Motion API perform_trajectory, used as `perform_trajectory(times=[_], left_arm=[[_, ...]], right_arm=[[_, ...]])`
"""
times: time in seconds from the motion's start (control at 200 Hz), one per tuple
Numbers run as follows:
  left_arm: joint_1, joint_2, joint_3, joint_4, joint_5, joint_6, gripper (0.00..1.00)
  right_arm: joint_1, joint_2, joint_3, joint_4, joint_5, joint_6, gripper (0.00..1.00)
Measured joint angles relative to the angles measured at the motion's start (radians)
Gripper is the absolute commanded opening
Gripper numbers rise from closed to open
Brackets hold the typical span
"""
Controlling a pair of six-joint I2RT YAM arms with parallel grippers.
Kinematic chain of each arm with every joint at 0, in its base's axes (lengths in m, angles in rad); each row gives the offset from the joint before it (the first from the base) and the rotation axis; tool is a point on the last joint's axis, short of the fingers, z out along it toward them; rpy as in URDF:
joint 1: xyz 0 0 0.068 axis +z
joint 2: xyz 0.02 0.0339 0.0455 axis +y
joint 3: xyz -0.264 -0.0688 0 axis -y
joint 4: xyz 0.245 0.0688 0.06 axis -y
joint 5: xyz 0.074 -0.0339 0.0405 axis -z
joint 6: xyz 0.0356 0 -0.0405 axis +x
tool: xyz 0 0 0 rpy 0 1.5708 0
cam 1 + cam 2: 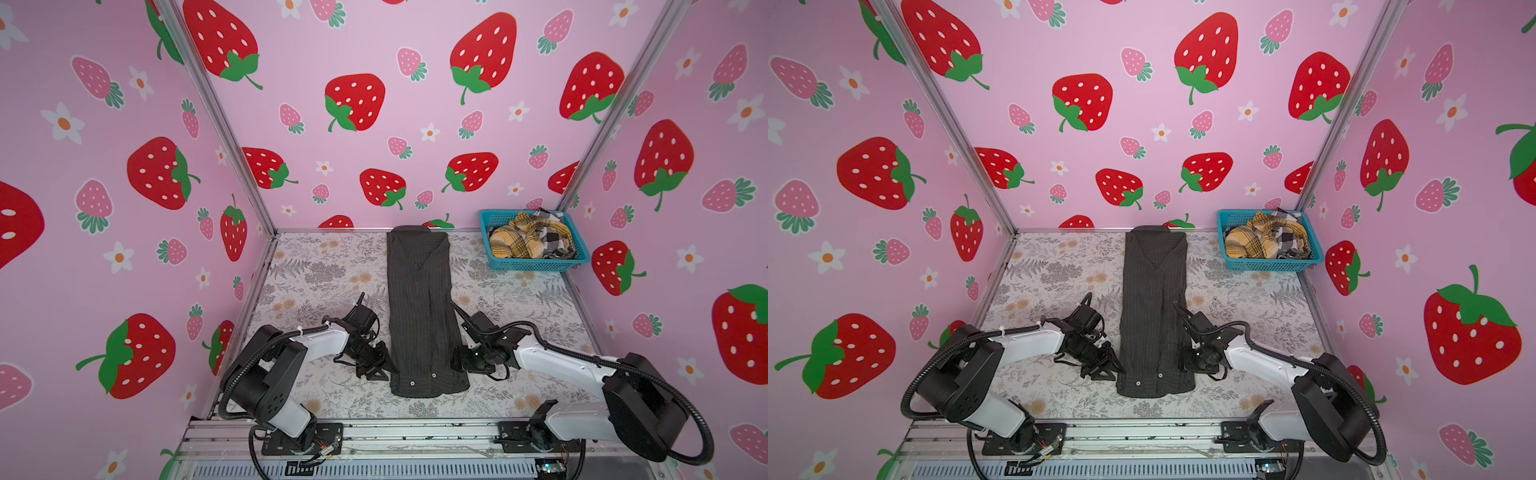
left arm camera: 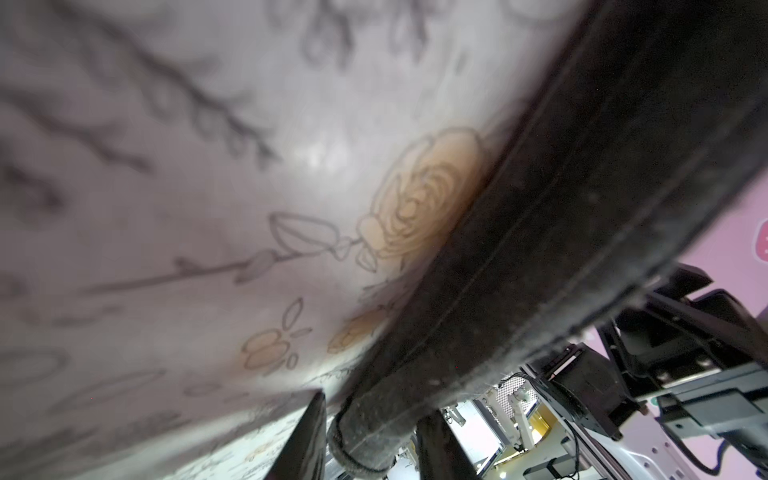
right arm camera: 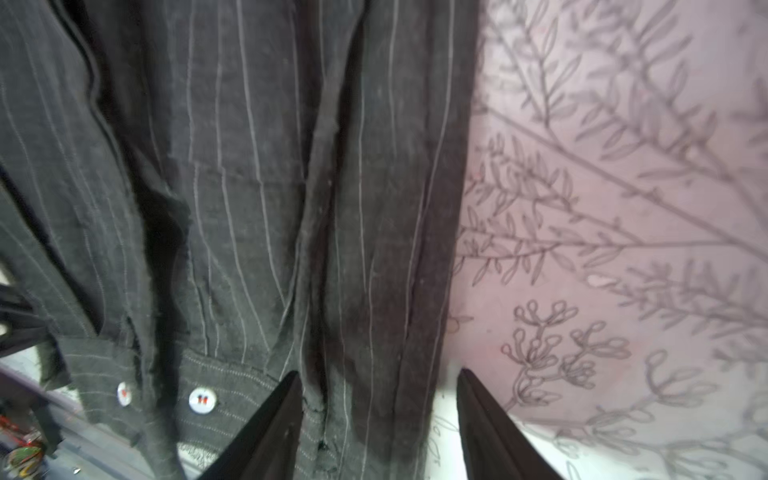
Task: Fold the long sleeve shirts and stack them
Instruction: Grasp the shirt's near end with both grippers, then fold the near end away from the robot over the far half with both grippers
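A dark charcoal pinstriped long sleeve shirt [image 1: 419, 307] [image 1: 1154, 307] lies folded into a long narrow strip down the middle of the table, collar at the back, buttoned hem in front. My left gripper [image 1: 384, 368] [image 1: 1113, 370] sits low at its left edge near the hem. In the left wrist view the left gripper [image 2: 374, 405] is open, and the shirt's [image 2: 582, 208] thick rolled edge fills the gap between its fingers. My right gripper [image 1: 457, 361] [image 1: 1185, 361] is at the right edge. In the right wrist view the right gripper [image 3: 379, 372] is open astride the shirt's [image 3: 249, 208] side fold.
A teal mesh basket [image 1: 536, 264] [image 1: 1266, 264] at the back right corner holds a crumpled mustard-yellow plaid shirt [image 1: 523, 239] [image 1: 1258, 239] and a black-and-white check shirt [image 1: 555, 239] [image 1: 1287, 239]. Strawberry-print walls close the floral table [image 1: 324, 270] on three sides.
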Motion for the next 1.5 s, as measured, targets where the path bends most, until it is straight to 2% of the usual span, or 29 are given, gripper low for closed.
perform_trajectory(times=[0.29, 0.34, 0.395, 0.52, 0.64, 0.72, 0.815, 0.985, 1.246, 1.396, 1.501], left_arm=[[-0.006, -0.001, -0.034, 0.050, 0.032, -0.007, 0.22], [-0.006, -0.001, -0.041, 0.066, 0.040, -0.008, 0.16], [-0.006, -0.001, -0.047, 0.083, 0.047, -0.008, 0.00], [-0.006, -0.005, -0.062, 0.112, 0.058, -0.011, 0.00], [-0.006, -0.035, -0.087, 0.116, 0.054, -0.024, 0.00], [-0.006, -0.063, -0.106, 0.101, 0.045, -0.036, 0.00], [-0.006, -0.091, -0.121, 0.083, 0.040, -0.050, 0.00], [-0.015, -0.178, -0.148, 0.058, 0.045, -0.087, 0.00], [-0.021, -0.462, -0.124, 0.012, 0.035, -0.210, 0.00], [0.037, -0.440, -0.048, 0.022, 0.020, -0.249, 0.00], [0.130, -0.344, 0.043, 0.039, 0.004, -0.251, 0.00]], right_arm=[[0.000, -0.058, -0.076, 0.078, -0.077, 0.062, 0.45], [0.001, -0.062, -0.083, 0.087, -0.087, 0.067, 0.38], [0.002, -0.067, -0.093, 0.089, -0.092, 0.080, 0.30], [0.003, -0.085, -0.116, 0.082, -0.101, 0.096, 0.19], [0.005, -0.114, -0.134, 0.062, -0.106, 0.110, 0.22], [0.007, -0.140, -0.142, 0.042, -0.108, 0.119, 0.08], [0.009, -0.177, -0.148, 0.017, -0.114, 0.122, 0.00], [0.024, -0.272, -0.147, -0.034, -0.122, 0.140, 0.00], [0.034, -0.364, -0.025, -0.131, -0.128, 0.161, 0.00], [0.015, -0.306, 0.132, -0.147, -0.108, 0.136, 0.00], [-0.070, -0.210, 0.246, -0.126, -0.120, 0.082, 0.00]])
